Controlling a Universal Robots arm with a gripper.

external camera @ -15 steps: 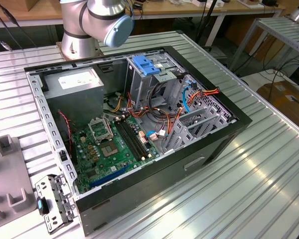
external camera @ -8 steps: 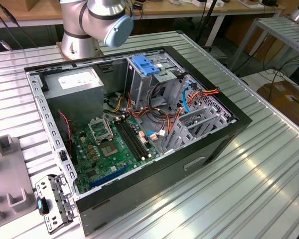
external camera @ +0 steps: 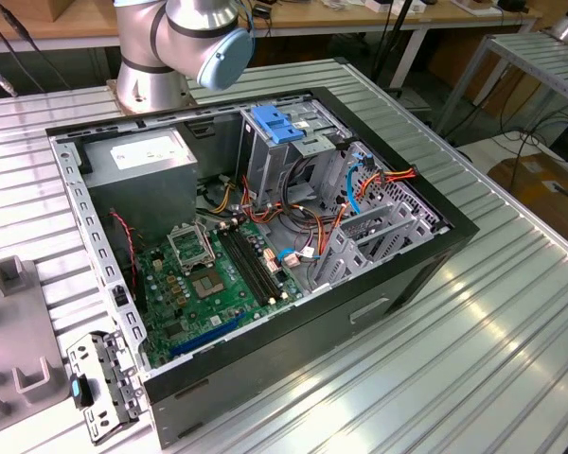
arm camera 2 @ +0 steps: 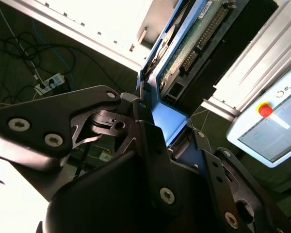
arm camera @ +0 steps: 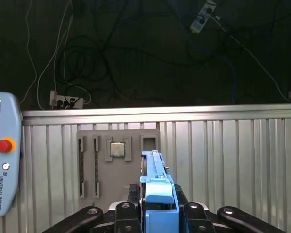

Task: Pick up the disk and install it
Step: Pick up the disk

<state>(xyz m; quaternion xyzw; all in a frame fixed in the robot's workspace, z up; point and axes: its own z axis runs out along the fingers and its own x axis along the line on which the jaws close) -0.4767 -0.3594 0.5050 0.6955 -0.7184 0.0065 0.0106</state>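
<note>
While case (external camera: pixel 265 364) lies open on table (external camera: pixel 473 359), jaws clamp blue-railed disk (arm camera: pixel 158 191).

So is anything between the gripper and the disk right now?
Nothing visible stands between them. The black gripper is clamped directly on the flat silver-grey metal disk with blue plastic side rails. Both wrist views show the disk held on edge between the fingers, with one blue rail sticking out past them.
</note>
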